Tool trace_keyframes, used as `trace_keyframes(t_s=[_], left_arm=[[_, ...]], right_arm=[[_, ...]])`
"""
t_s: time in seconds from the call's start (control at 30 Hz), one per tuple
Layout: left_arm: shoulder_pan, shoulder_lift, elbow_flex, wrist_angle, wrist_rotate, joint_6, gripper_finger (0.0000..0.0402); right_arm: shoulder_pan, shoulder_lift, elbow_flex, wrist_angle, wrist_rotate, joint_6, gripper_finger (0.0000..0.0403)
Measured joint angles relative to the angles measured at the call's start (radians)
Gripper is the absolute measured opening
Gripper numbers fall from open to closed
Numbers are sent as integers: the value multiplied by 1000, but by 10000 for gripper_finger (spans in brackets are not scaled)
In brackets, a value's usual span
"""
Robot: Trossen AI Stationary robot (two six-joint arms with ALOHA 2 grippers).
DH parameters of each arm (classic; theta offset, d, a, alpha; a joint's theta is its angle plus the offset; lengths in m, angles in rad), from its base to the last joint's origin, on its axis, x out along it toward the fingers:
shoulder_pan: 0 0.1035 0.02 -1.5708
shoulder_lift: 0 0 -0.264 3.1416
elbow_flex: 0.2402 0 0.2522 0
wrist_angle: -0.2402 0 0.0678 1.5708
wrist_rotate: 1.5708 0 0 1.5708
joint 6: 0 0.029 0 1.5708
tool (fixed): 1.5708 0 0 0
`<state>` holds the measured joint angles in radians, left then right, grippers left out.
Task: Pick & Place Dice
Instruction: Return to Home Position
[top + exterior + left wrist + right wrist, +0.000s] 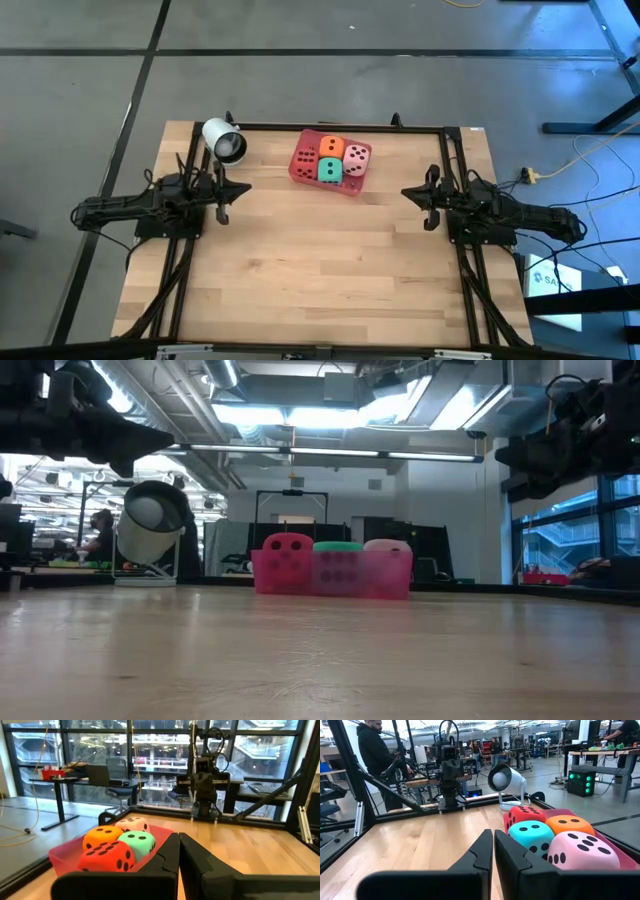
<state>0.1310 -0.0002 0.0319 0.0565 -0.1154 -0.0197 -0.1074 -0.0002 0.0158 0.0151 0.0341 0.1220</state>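
Two dark robot arms at a light wood table (320,280), one per side, grippers facing each other across it. L gripper (179,840): fingers pressed together w/ only a thin seam between, nothing held, raised above the tabletop. R gripper (493,836): same, fingers closed on nothing, also raised. Between the two, ahead of each & off toward the far table edge, sits a pink tray (346,190), well apart from both. All four dice are inside it, packed in a diamond & touching. The red die (306,160) is closest to the L gripper, w/ the green die (329,170) beside it. The orange die (331,149) is behind green on the far side, and the light pink die (356,158) is closest to the R gripper. The dice tops stick up above the tray wall. A white lamp-like device (224,141) stands near the far edge, just beyond the L gripper, apart from the tray. A person in dark clothes (375,750) stands beyond the table on the L arm's side.
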Motion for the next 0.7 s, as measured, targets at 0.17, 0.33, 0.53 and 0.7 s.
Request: trace_keyframes(t_s=[0.17, 0.33, 0.53, 0.7], left_arm=[[0, 0, 0, 56, 19, 1, 3], [0, 0, 2, 44, 30, 22, 3], [0, 0, 2, 17, 21, 16, 4], [0, 0, 4, 25, -40, 6, 3]], right_arm=[[0, 0, 0, 0, 0, -2, 20], [0, 0, 0, 0, 0, -3, 21], [0, 0, 0, 0, 0, -3, 21], [0, 0, 0, 0, 3, -3, 22]])
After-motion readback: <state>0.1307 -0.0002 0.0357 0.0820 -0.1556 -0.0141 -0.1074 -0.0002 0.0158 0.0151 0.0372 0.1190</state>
